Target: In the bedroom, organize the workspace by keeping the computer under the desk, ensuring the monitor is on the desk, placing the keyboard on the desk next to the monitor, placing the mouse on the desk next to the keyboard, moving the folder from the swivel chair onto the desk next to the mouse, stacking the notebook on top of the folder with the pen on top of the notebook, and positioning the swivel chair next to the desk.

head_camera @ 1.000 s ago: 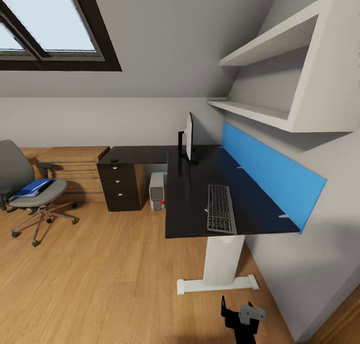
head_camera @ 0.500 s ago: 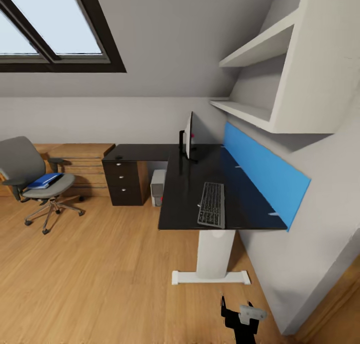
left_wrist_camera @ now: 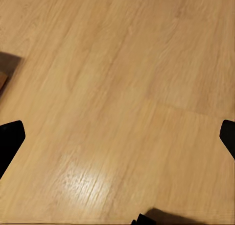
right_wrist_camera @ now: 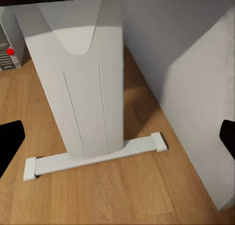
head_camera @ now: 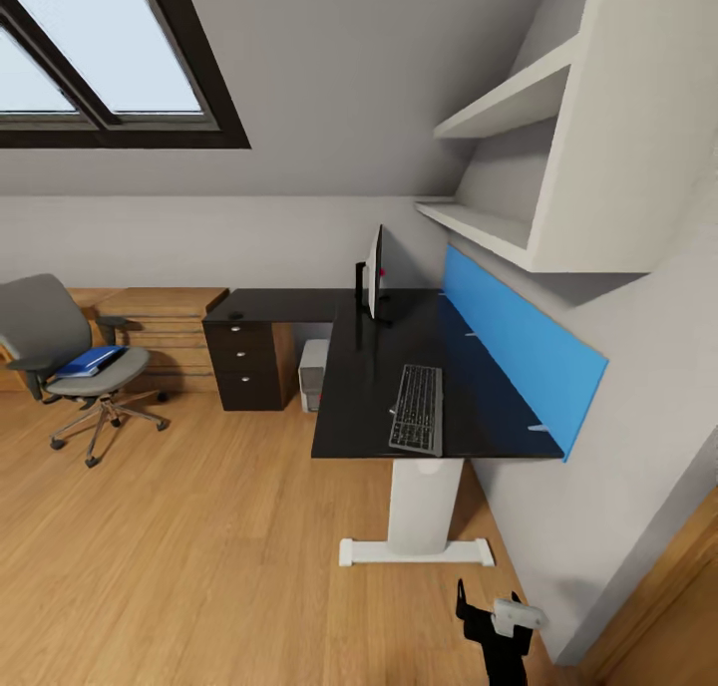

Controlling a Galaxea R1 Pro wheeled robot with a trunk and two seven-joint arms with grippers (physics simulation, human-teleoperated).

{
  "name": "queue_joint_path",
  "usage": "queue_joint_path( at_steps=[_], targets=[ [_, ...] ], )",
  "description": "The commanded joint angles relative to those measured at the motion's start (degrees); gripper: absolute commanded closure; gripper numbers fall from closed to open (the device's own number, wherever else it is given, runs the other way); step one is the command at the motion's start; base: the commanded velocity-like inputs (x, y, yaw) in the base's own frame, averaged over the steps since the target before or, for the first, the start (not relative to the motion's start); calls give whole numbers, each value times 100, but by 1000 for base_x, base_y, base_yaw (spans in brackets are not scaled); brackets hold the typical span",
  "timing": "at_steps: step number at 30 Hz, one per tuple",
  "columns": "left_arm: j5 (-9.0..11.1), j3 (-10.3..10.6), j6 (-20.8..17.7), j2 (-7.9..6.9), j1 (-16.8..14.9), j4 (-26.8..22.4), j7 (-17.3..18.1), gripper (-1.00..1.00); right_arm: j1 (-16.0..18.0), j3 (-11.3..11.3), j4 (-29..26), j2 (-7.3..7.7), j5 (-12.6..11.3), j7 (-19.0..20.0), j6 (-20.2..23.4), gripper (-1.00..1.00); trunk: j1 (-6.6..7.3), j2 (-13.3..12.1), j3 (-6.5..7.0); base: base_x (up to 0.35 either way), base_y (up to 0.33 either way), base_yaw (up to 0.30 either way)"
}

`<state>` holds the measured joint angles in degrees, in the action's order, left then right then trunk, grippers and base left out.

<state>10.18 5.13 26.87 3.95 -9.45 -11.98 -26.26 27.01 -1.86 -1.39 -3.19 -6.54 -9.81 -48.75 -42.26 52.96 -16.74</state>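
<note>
Surface point(head_camera: 379, 407) mid-frame carried monitor point(head_camera: 375, 272) and keyboard point(head_camera: 418, 409); computer point(head_camera: 313, 375) sat beneath. Swivel chair point(head_camera: 60, 367), left edge, well apart from it, held folder point(head_camera: 88, 360): both left to move. Left pincer point(left_wrist_camera: 117, 137) and right pincer point(right_wrist_camera: 117, 137) fingers apart, empty.

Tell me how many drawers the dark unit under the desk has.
3, stacked on the drawer unit under the desk's far end: top, middle, bottom, each with a small knob.
</note>
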Motion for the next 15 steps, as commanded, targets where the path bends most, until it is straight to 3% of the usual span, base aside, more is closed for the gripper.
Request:
queue_joint_path(
  at_steps=[1, 4, 8, 9, 10, 15],
  targets=[
    [53, 52, -3, 0, -4, 3, -24, -100, 4, -28, -94, 26, -50, 11, -6, -100, 22, -37, 11, -1, -2, 0],
    [54, 55, -177, 1, -4, 3, -21, -100, 6, 44, -894, 87, -103, -8, 301, -100, 88, -157, 65, 0, 0, 0],
    [52, 48, -330, -5, -4, 3, -22, -100, 1, 67, -2223, 118, -149, -22, 1424, -100, 176, -317, 137, 0, 0, 0],
    [51, 47, -346, -6, -4, 3, -23, -100, -5, 70, -2534, 125, -154, -22, 1744, -100, 198, -357, 155, 0, 0, 0],
    [48, 44, -377, -6, -4, 3, -26, -100, -56, 87, -3483, 162, -174, -18, 2778, -100, 220, -398, 173, 0, 0, 0],
    [47, 42, -395, -8, -4, 3, -32, -100, -136, 245, -4680, 261, -321, -4, 4296, -100, 220, -398, 173, 0, 0, 0]
  ],
)
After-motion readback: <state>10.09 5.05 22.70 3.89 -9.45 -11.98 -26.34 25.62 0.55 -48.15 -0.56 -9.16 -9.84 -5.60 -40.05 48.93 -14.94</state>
